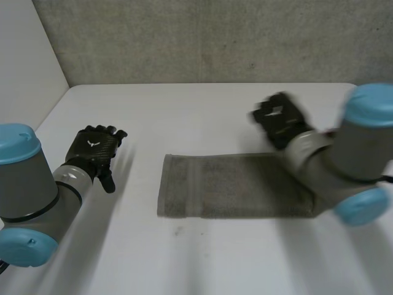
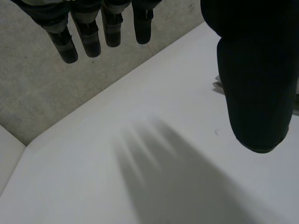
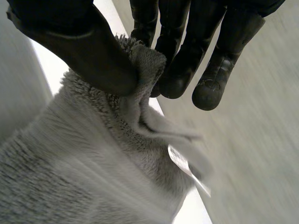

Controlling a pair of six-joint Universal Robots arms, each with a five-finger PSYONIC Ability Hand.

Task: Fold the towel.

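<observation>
A grey concrete wall (image 1: 215, 37) backs the white surface (image 1: 184, 258), where the grey towel (image 1: 227, 193) lies as a long flat strip right of the middle. The right hand (image 1: 279, 120) grips its right end: in the right wrist view the thumb (image 3: 84, 51) and fingers (image 3: 175, 70) pinch a bunched edge of the pile, close to a small sewn label (image 3: 180, 161). The left hand (image 1: 95, 147) hangs open with straight fingers (image 2: 88, 37) over the bare surface, well apart from the towel's left end. The fold likely calls for lifting the pinched end high enough to clear the cloth, carrying it straight along the strip and laying edge on edge; the thin pinch could slip, and the free end may drag unless the left hand pins it.
</observation>
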